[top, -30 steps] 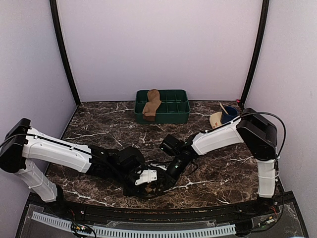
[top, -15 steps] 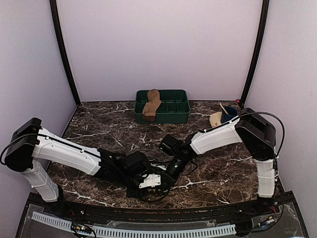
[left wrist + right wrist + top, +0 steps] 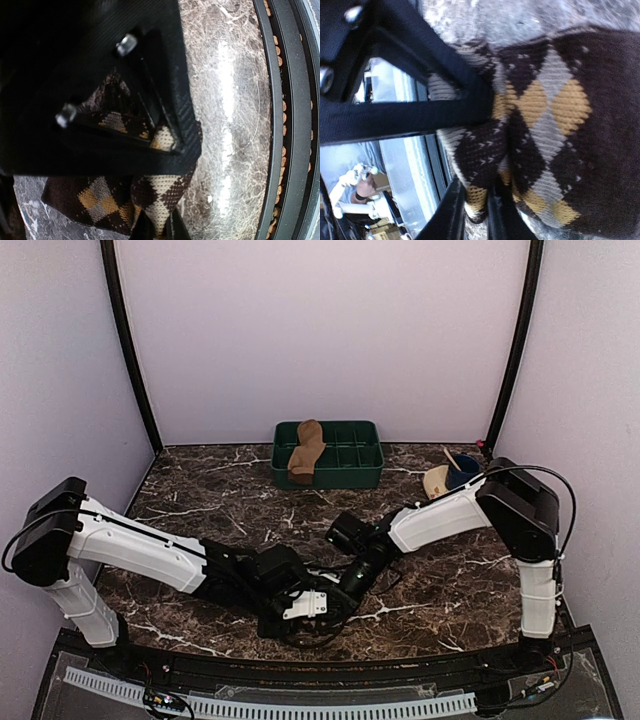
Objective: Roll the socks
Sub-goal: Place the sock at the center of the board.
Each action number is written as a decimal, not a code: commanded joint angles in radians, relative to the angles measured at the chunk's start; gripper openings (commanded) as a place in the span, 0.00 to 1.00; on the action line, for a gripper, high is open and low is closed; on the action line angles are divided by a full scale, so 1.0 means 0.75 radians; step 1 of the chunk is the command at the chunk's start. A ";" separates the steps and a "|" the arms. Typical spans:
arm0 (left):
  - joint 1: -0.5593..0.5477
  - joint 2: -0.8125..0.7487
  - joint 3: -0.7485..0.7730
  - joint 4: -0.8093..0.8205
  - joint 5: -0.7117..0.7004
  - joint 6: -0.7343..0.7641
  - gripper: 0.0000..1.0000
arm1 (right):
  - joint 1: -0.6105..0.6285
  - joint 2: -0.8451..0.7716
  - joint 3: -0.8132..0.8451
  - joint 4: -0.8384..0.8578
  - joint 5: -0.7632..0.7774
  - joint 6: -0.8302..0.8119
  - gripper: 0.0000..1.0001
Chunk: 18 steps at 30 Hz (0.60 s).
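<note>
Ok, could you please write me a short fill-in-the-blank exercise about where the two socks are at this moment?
1. The tan sock lies in the ___ tray.
2. The left gripper is ___ on the argyle sock.
3. The tray stands at the ___ edge of the table, away from the arm bases.
Missing words: green; shut; far.

I can read no text, label, brand, number or sign in any view. The argyle sock [image 3: 545, 115] carries only its diamond pattern, and the green tray [image 3: 350, 478] at the far side of the table shows plain walls.
</note>
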 commanded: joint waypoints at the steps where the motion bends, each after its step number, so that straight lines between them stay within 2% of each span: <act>1: 0.013 0.043 0.017 -0.028 0.057 -0.027 0.00 | -0.046 -0.024 -0.157 0.053 0.074 0.057 0.19; 5: 0.053 0.058 0.026 -0.049 0.143 -0.056 0.00 | -0.072 -0.097 -0.266 0.181 0.036 0.126 0.34; 13: 0.120 0.127 0.105 -0.148 0.283 -0.070 0.00 | -0.112 -0.209 -0.424 0.352 0.046 0.230 0.35; 18: 0.183 0.189 0.178 -0.250 0.413 -0.076 0.00 | -0.160 -0.329 -0.561 0.501 0.149 0.334 0.34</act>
